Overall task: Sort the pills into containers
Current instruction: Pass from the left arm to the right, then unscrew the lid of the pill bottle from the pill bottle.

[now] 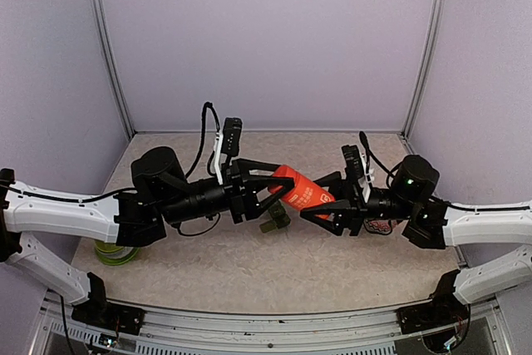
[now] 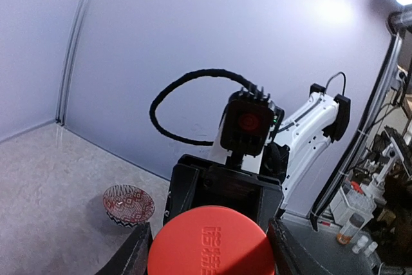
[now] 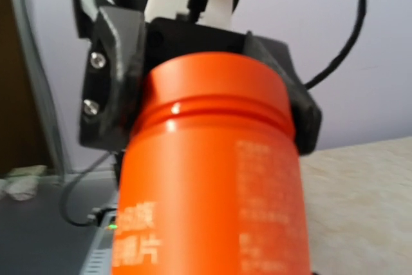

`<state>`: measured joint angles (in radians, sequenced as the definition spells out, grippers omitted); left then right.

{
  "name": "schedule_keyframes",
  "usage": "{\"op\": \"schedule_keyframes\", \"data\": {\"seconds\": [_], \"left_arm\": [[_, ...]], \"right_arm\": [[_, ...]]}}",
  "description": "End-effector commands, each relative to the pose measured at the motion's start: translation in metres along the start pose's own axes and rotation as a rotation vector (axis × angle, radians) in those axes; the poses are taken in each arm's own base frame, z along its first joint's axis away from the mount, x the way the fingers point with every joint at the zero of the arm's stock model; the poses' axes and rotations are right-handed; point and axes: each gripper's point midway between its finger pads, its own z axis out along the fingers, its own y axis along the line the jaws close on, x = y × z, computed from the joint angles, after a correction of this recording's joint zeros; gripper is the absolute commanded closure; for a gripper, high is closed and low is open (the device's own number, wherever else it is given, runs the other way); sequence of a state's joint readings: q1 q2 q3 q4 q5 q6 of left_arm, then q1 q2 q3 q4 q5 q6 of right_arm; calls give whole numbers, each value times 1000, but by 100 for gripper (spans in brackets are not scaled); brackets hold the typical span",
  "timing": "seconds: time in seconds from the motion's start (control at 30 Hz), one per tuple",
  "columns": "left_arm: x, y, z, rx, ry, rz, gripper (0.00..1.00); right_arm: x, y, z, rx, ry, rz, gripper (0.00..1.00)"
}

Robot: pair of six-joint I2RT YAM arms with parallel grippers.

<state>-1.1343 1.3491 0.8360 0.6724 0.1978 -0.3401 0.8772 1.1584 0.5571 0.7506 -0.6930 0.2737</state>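
A red cylindrical bottle (image 1: 301, 191) hangs in the air between my two grippers, tilted, with its left end higher. My left gripper (image 1: 281, 182) is shut on its cap end; in the left wrist view the red cap (image 2: 212, 243) fills the gap between the fingers (image 2: 132, 256). My right gripper (image 1: 316, 201) is closed round the other end of the bottle (image 3: 212, 178), which hides that gripper's own fingers in the right wrist view. The dark green containers (image 1: 274, 223) lie on the table just under the bottle. No pills are in view.
A lime-green bowl (image 1: 116, 251) stands at the near left, partly under my left arm. A red-and-white patterned bowl (image 1: 378, 226) (image 2: 129, 204) sits under my right wrist. Walls close the table (image 1: 249, 272) at the back and on both sides.
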Motion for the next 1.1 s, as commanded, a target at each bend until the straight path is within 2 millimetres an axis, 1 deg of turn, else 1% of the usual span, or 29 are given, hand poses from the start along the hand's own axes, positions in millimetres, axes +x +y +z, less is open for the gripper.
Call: {"op": "schedule_keyframes", "data": {"seconds": [0.0, 0.07, 0.2, 0.27, 0.3, 0.33, 0.37, 0.5, 0.6, 0.73, 0.87, 1.07], "left_arm": [[-3, 29, -4, -165, -47, -154, 64], [-3, 24, -2, -154, -48, -159, 60], [-10, 15, 0, -126, -56, -103, 39], [-15, 12, -2, -117, -64, -57, 27], [-17, 11, -2, -113, -66, -38, 18], [-19, 10, -2, -108, -68, -20, 5], [-20, 8, -2, -101, -68, 2, 2], [-18, 2, 3, -59, -55, 27, 1], [-12, -3, 8, -20, -39, 28, 1], [-7, -14, 11, 47, -27, 34, 1], [-1, -21, 12, 84, -8, 50, 1], [4, -28, 8, 98, 2, 81, 2]], "right_arm": [[-7, -20, -13, 186, -2, -91, 85], [-8, -21, -14, 197, 3, -104, 85], [-6, -12, -11, 140, 24, -88, 86], [-4, -5, -8, 104, 33, -68, 87], [-3, -1, -6, 85, 37, -59, 87], [-2, 2, -5, 72, 36, -52, 87], [-2, 5, -3, 62, 33, -45, 87], [-6, 17, 4, 17, 11, -27, 87], [-8, 21, 11, -2, 8, -20, 87], [-6, 14, 19, 10, 24, 3, 87], [-7, 10, 21, 26, 13, 18, 87], [-1, -17, 16, 188, 26, 36, 89]]}}
